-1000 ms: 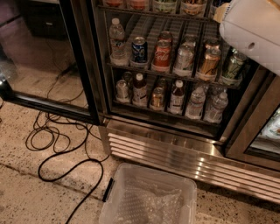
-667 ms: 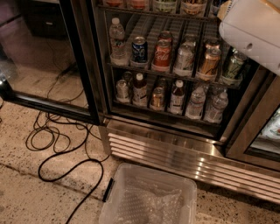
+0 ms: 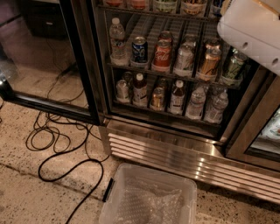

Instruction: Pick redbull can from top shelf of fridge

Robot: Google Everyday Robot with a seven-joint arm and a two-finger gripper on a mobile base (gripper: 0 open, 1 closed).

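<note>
The fridge (image 3: 175, 151) stands ahead with its black-framed glass door (image 3: 39, 57) swung open to the left. Two wire racks of drinks show in full. Of a higher rack (image 3: 153, 12) only the front edge and the bottoms of some drinks show at the frame's top. I cannot tell whether it is the top shelf. No redbull can can be made out. A white arm segment (image 3: 251, 30) fills the top right corner and covers the right end of the racks. The gripper is out of view.
The upper full rack holds a water bottle (image 3: 116, 39), a blue Pepsi can (image 3: 139, 48), a red Coke can (image 3: 162, 54) and other cans. A clear plastic bin (image 3: 148, 197) sits on the floor before the fridge. Black cables (image 3: 61, 144) loop on the floor at left.
</note>
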